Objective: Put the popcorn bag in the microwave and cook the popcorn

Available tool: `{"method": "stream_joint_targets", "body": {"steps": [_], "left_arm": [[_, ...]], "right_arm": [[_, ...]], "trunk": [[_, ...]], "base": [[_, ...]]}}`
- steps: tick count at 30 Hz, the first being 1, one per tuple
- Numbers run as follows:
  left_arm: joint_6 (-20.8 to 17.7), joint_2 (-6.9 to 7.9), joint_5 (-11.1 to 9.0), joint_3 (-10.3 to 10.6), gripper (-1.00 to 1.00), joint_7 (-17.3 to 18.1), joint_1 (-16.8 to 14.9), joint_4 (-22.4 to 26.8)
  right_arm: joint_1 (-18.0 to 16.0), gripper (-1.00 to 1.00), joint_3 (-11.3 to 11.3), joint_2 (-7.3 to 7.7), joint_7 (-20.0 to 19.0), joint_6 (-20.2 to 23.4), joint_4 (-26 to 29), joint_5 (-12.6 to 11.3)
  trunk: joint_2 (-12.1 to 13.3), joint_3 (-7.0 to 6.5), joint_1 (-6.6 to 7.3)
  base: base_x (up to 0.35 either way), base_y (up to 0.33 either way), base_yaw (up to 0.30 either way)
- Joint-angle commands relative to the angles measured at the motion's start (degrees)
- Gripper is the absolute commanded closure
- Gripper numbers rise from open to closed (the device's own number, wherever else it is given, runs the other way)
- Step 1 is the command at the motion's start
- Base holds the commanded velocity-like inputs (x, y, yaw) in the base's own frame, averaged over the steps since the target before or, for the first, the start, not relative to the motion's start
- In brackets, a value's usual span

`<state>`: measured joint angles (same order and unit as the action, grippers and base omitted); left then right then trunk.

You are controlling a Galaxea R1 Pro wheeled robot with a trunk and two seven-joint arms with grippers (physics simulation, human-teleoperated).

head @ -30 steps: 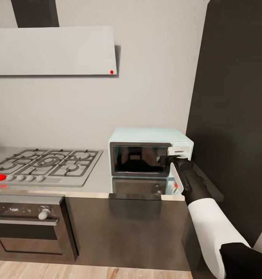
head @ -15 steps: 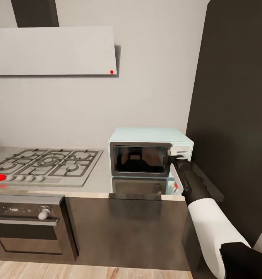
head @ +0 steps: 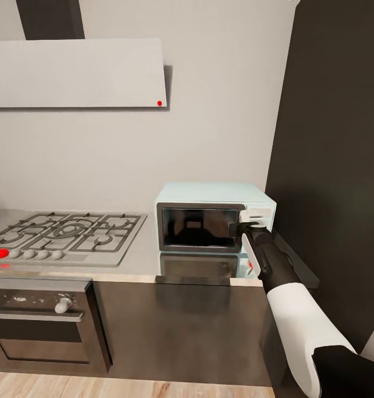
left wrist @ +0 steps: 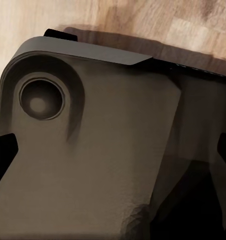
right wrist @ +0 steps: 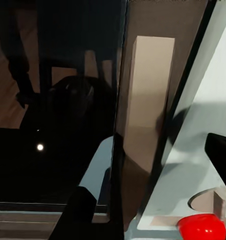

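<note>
The pale blue microwave stands on the glossy steel countertop against the wall, its dark glass door looking shut or nearly so. My right gripper is at the door's right edge, beside the cream knob panel. In the right wrist view its fingers are spread open across the door's edge, with the dark glass and a red light close by. A dim shape shows behind the glass; I cannot tell what it is. The popcorn bag is hidden. My left gripper hangs open over the robot's dark body.
A steel gas hob lies left of the microwave under a flat white hood. A built-in steel oven sits below the hob. A tall dark cabinet rises just right of the microwave. Wooden floor lies below.
My right gripper has shifted very slightly to the left at the door's right edge. The door's lines have moved very little.
</note>
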<state>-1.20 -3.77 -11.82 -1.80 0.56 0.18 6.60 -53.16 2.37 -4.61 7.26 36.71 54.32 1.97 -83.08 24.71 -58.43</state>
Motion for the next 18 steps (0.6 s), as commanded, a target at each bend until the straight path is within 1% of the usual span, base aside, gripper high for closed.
{"method": "stream_joint_targets", "body": {"steps": [1, 11, 12, 14, 16, 18], "left_arm": [[-0.1, -0.01, -0.3, -0.1, -1.0, 0.1, 0.0, 0.1], [-0.1, -0.01, -0.3, -0.1, -1.0, 0.1, 0.0, 0.1], [-0.2, 0.32, -0.3, -0.4, -1.0, 0.1, 0.0, 0.1], [-0.2, 0.48, -0.3, -0.4, -1.0, 0.1, 0.0, 0.1], [-0.2, 0.47, -0.3, -0.4, -1.0, 0.1, 0.0, 0.1], [-0.2, 0.51, -0.3, -0.4, -1.0, 0.1, 0.0, 0.1]], "right_arm": [[0.0, 1.0, 0.3, 0.04, -0.5, 0.0, -0.6, -1.6], [0.0, 1.0, 0.3, 0.04, -0.3, 0.0, -0.6, -1.7], [0.3, 1.0, -0.3, 0.19, -0.3, 0.7, 0.4, -0.2], [0.9, 1.0, -0.5, -0.23, -0.2, 2.0, 2.5, 0.2], [0.6, 1.0, -0.5, -0.41, 0.0, 1.4, 2.2, -0.2], [0.0, 1.0, -0.5, -0.68, 0.2, 1.1, 1.4, 1.2]], "trunk": [[0.0, 0.05, -0.3], [0.0, 0.05, -0.3], [0.5, 0.06, 0.0], [0.5, 0.06, 0.0], [0.5, 0.06, 0.0], [0.5, 0.06, 0.0]], "base": [[0.0, 0.0, 0.0], [0.0, 0.0, 0.0], [0.0, 0.0, 0.0], [0.0, 0.0, 0.0], [0.0, 0.0, 0.0], [0.0, 0.0, 0.0]]}}
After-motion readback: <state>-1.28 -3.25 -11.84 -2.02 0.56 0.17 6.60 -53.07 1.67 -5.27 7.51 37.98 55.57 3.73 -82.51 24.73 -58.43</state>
